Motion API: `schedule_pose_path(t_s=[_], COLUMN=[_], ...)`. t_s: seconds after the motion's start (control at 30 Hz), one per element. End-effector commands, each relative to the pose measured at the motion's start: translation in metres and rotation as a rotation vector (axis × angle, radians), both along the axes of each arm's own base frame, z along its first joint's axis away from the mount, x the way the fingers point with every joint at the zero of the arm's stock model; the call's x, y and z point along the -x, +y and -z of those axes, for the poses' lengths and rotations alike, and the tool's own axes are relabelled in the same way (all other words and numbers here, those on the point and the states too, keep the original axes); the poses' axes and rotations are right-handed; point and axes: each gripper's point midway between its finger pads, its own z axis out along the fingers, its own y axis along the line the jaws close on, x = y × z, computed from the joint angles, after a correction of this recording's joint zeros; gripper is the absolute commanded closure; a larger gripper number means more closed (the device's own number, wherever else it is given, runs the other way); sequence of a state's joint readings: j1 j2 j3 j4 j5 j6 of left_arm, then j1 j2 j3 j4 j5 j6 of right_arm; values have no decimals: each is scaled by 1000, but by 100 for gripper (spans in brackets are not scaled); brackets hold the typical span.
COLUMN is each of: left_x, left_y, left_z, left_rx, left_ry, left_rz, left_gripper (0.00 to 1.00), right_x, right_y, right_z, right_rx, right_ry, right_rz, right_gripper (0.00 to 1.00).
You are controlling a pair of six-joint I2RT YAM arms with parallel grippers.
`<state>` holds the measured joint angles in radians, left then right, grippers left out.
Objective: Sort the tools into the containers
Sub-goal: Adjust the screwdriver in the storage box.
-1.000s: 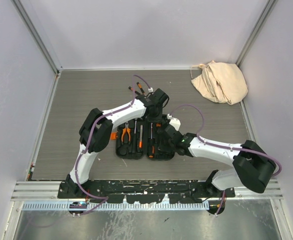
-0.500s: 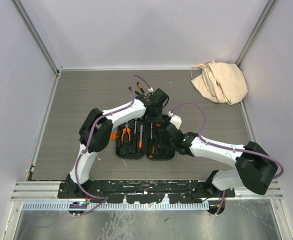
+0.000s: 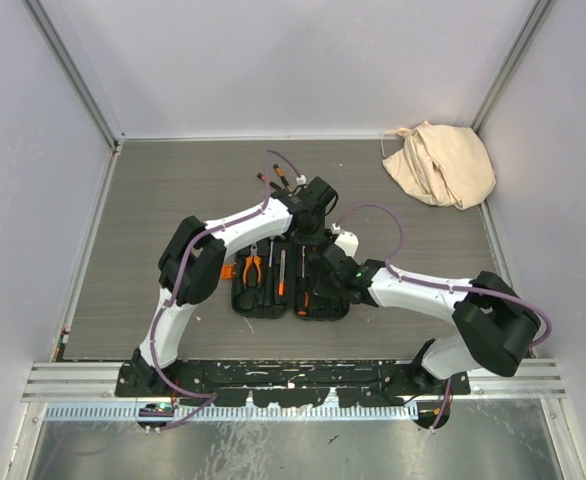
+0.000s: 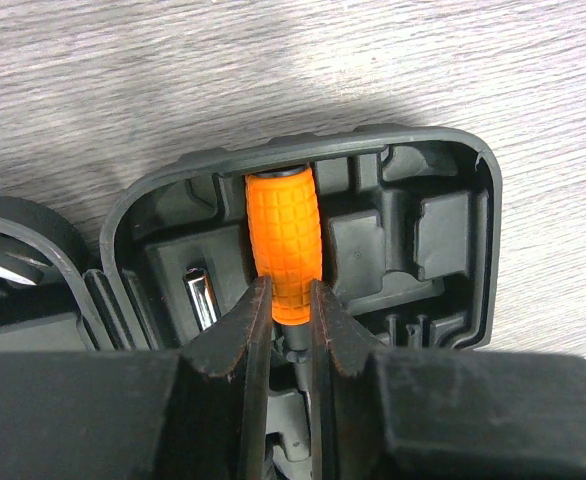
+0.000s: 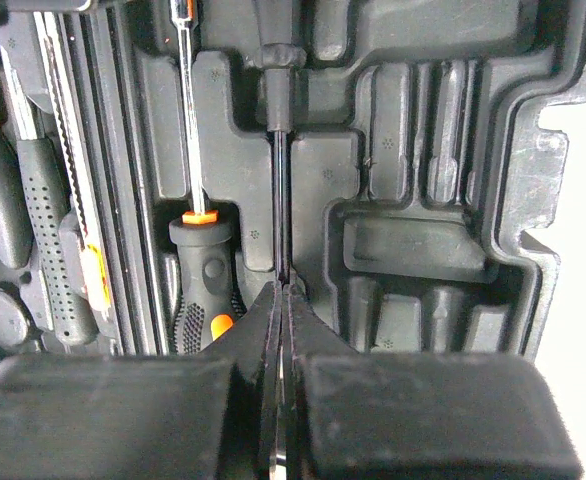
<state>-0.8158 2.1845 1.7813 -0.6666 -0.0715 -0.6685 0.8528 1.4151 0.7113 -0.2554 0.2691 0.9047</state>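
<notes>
The black tool case (image 3: 325,305) lies open on the table's middle, both halves flat. An orange-handled screwdriver (image 4: 285,240) lies in a moulded slot of its right half (image 4: 428,225). My left gripper (image 4: 288,290) is shut on the lower end of that orange handle. The tool's thin dark shaft (image 5: 281,190) runs down the slot, and my right gripper (image 5: 283,292) is shut on its tip. In the top view the left gripper (image 3: 309,236) and the right gripper (image 3: 325,263) meet over the case's far end.
Orange pliers (image 3: 252,267) and other tools fill the case's left half. A black-and-orange screwdriver (image 5: 201,275) lies in the slot beside the held shaft. A beige cloth bag (image 3: 440,163) sits at the back right corner. Walls close in the table on three sides.
The right arm's elbow has swung left and its gripper has crept a little farther over the case. The left arm has stayed put on the orange handle.
</notes>
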Motion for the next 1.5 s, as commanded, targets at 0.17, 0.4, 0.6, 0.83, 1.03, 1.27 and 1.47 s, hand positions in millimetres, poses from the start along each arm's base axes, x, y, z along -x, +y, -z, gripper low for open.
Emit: schedule_pose_path(t_s=[0.17,0.4,0.6,0.83,1.03,1.27,1.47], left_x=[5,8,11,9,24,20,9], left_y=[-5,-4,-1,7,29,25,15], left_z=[29,33,34,14,18,-10,-71], left_rx=[-6,-12,-17,-29,-54,2,83], left_ry=[47,59,62,18,24,-9,-100], left_rz=[7,7,12,14,-4,-11,18], left_gripper=[85,87,88,86,85,79,69], right_x=[31,55,56,25,13,2,-5], right_y=[-35,-54,-56,-51,-17,-41,-81], right_z=[53,90,93,28,-45,-101,-94], right_rx=[125,185,175,130,-104,-96,24], right_ry=[176,273,263,71,-132,-307,-289], right_rz=[106,137,140,111,-58,-8,141], right_gripper=[100,100,100,100,89,76,71])
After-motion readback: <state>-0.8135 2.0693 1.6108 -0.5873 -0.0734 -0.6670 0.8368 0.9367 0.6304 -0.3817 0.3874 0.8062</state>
